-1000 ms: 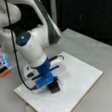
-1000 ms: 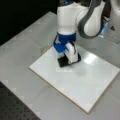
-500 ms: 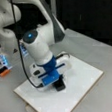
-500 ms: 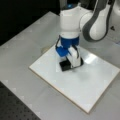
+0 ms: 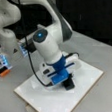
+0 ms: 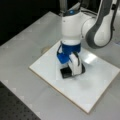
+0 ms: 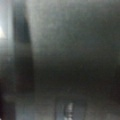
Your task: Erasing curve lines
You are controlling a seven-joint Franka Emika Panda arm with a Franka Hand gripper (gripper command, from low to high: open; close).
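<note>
A grey table (image 6: 30, 42) carries a white board (image 6: 100, 82) lying flat directly beneath the tool (image 6: 71, 71).

One white board (image 6: 50, 72), one black eraser block (image 6: 66, 72), one gripper (image 6: 71, 68).

Glossy white rectangular board (image 6: 95, 90) with tan edge; matte black rectangular eraser block (image 6: 65, 72) under the blue-and-white hand (image 6: 71, 65); grey counter (image 6: 22, 50).

A white board (image 6: 97, 82) lies flat on the grey surface (image 6: 22, 50). A black eraser block (image 6: 67, 72) sits mid-board under the gripper (image 6: 72, 68). Bare board lies toward a front view's right and bottom.
</note>
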